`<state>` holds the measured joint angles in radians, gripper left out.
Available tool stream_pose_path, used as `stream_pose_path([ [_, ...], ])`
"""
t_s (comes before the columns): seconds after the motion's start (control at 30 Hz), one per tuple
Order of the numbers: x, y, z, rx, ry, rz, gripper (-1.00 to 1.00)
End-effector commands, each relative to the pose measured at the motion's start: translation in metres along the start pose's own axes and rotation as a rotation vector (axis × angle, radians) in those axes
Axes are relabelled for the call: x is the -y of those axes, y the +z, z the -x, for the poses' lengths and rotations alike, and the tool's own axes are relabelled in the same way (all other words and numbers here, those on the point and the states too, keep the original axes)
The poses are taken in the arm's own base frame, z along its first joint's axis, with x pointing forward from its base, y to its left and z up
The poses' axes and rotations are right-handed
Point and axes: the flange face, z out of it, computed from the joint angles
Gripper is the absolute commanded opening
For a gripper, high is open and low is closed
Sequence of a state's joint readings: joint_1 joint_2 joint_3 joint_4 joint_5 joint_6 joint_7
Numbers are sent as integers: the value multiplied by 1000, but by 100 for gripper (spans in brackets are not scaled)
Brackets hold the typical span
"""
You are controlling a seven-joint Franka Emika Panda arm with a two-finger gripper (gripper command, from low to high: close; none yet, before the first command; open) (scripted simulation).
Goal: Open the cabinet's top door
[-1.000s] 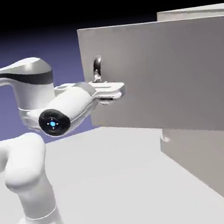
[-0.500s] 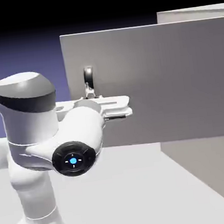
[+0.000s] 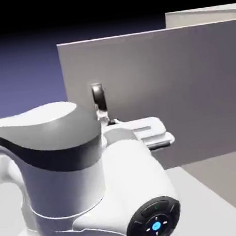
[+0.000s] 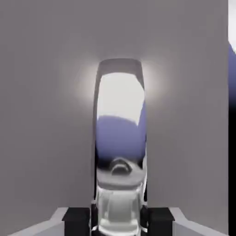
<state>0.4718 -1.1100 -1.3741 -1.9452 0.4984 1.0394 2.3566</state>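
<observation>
At left, arm (image 3: 80, 171): white, fills the lower exterior view
Tool (image 4: 119, 220): pinching the handle, tips pressed against both its sides
Handle (image 3: 98, 97): curved silver loop, upright near the door's left edge
Top door (image 3: 189, 85): swung wide open, face toward camera
Cabinet (image 3: 201, 15): behind, at right
Bench (image 3: 220, 211): grey, beneath

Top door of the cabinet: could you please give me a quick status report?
Hand shut on the loop handle. Top door swung well open, clear of the cabinet. Nothing seen in the way.
</observation>
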Motion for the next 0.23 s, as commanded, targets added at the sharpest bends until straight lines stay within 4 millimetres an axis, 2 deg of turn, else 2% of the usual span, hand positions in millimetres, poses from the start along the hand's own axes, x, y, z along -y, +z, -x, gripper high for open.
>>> stream_pose_path([
  [0.0, 1, -7, 2, -11, 0, 11, -100],
  [0.2, 12, -49, 12, -71, 0, 71, -100],
])
